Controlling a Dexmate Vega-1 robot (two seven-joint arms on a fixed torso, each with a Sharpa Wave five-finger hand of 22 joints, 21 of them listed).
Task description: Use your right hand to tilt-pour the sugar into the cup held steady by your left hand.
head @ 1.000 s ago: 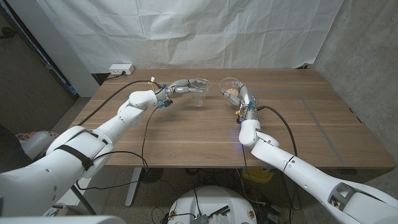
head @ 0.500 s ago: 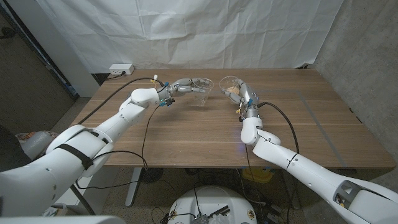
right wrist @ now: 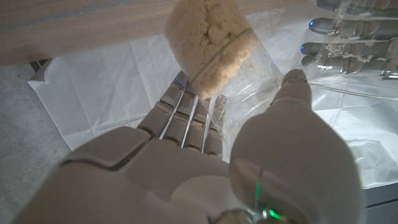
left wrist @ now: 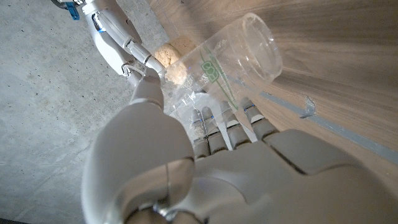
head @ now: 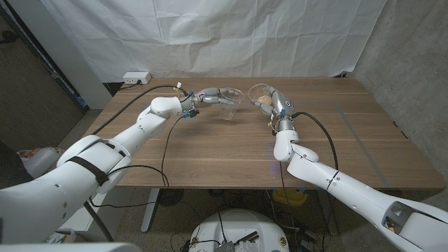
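Sugar (right wrist: 208, 46) sits clumped in our right hand's (head: 274, 103) gripped tilted cup (head: 259, 95), just beside the receiving cup (head: 225, 101) | left hand (head: 204, 97) grips that | risk: clump drops suddenly, overshooting the rim.

The right robot hand (right wrist: 186, 168) hides the lower wall of the sugar cup (right wrist: 214, 46), its rim in full view.

My hands are pale grey-white: the left hand (left wrist: 205, 168) grips a clear cup (left wrist: 233, 59) with green printed lines, the right hand (right wrist: 205, 168) a clear cup (right wrist: 214, 53) of beige sugar (right wrist: 208, 37). Brown wood-grain table (head: 210, 150); white creased backdrop cloth (head: 210, 35) at the frame's top.
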